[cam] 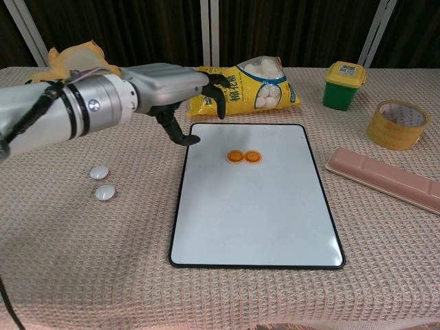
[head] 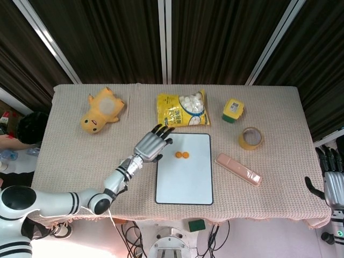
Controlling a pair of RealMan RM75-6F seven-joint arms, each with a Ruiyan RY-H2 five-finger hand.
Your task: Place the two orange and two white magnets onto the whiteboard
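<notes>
Now two orange magnets (cam: 243, 157) side by side on whiteboard (cam: 261, 220), right of empty, spread left hand (cam: 180, 89) (white magnets (cam: 102, 182) far left).

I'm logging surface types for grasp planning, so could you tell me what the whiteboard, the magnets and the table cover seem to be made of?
Whiteboard: smooth, glossy white panel, faintly reflective, with a thin dark rim; likely coated metal, unconfirmed.
Orange magnets: small glossy discs, probably plastic-capped.
White magnets: domed, shiny buttons, plastic or glass; too small to tell.
Table cover: beige woven fabric with a visible waffle texture, matte.
</notes>
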